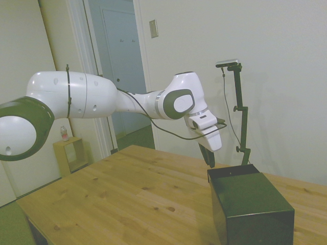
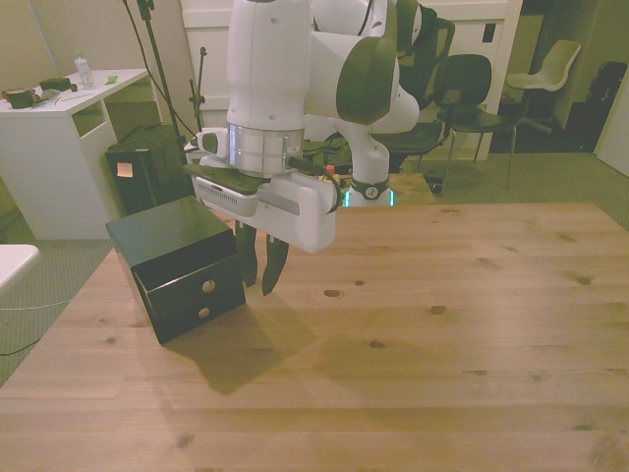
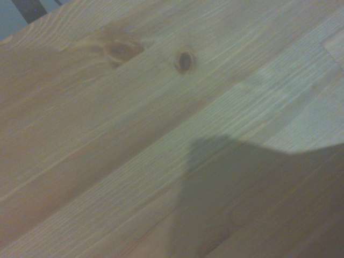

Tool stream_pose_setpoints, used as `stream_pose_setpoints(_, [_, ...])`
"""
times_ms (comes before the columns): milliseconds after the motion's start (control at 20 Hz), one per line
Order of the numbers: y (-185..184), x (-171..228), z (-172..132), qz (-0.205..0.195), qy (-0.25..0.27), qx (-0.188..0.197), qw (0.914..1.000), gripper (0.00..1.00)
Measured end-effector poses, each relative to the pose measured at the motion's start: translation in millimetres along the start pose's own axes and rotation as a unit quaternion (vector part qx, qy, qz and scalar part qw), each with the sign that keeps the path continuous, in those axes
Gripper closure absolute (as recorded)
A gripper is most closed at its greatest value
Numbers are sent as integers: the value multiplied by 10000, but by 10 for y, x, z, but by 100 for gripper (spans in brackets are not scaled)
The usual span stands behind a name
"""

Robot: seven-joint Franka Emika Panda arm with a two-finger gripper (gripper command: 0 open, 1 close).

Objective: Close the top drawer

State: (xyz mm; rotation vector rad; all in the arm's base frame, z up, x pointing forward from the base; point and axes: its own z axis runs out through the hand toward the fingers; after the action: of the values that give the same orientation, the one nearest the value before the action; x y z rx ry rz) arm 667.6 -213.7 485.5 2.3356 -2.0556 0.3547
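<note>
The small black cabinet [image 2: 177, 264] stands on the wooden table [image 2: 442, 324] near the edge at the front view's left, turned at an angle so one corner points toward the table's middle; its front face carries two small round knobs, one above the other; the top drawer [image 2: 187, 278] is pulled out, its front standing proud of the front below it; in the side view the cabinet [image 1: 250, 206] sits at the near right corner of the table [image 1: 133, 194], its glossy lid catching the light; the gripper [image 2: 260, 267] hangs just beside the cabinet's front corner, fingers pointing down with a narrow gap between their tips, grasping nothing; its tips hover above the wood rather than resting on it, and they appear close to the drawer front without clear contact; in the side view the gripper [image 1: 209, 158] shows above the cabinet's far top edge; the wrist view holds only bare planks [image 3: 161, 107] with two dark knots and a broad shadow.
</note>
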Motion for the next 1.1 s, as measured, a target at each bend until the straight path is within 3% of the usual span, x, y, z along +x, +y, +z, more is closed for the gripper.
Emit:
stream_pose_setpoints(350, [285,50,-40,389,5,3,9992,100])
stream_pose_setpoints(1100, [846,775,-148,1097,109,-40,9939,100])
